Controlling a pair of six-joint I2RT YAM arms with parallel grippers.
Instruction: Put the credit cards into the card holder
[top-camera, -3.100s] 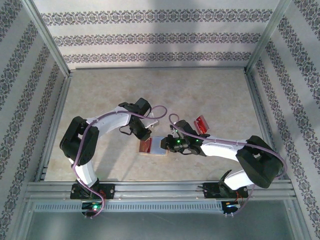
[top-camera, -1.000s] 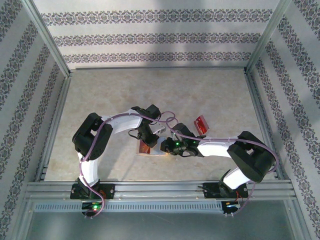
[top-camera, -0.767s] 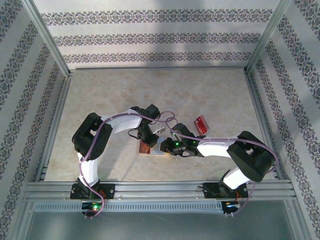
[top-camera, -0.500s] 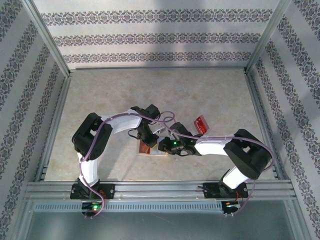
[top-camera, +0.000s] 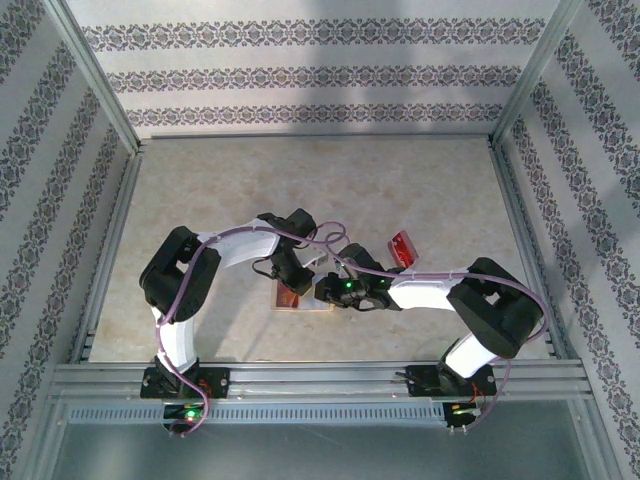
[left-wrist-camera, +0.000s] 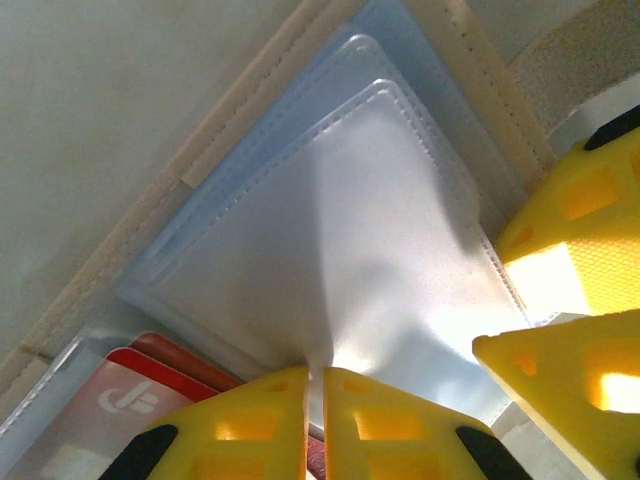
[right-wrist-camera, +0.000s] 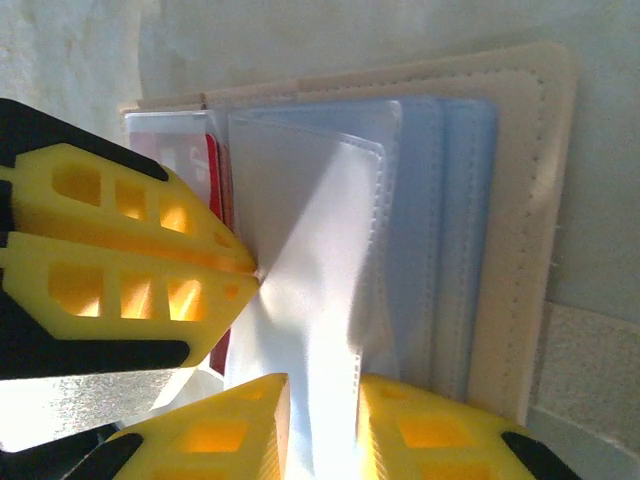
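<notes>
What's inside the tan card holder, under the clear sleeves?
A bright red card with white marks sits in a pocket of the tan-beige folding card holder, partly under clear plastic sleeves. The left pincer hides its lower end.

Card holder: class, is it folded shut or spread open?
Spread open: the card holder lies flat on the table, its clear pockets exposed and fanned out inside.

I had the card holder (top-camera: 293, 298) lying open on the table (top-camera: 300, 180), tan with a stitched border and blue-grey pockets. One clear leaf (left-wrist-camera: 350, 250) stood lifted and creased. A red card (left-wrist-camera: 130, 395) with white marks sat in a pocket. A second red card (top-camera: 402, 248) lay well apart.
</notes>
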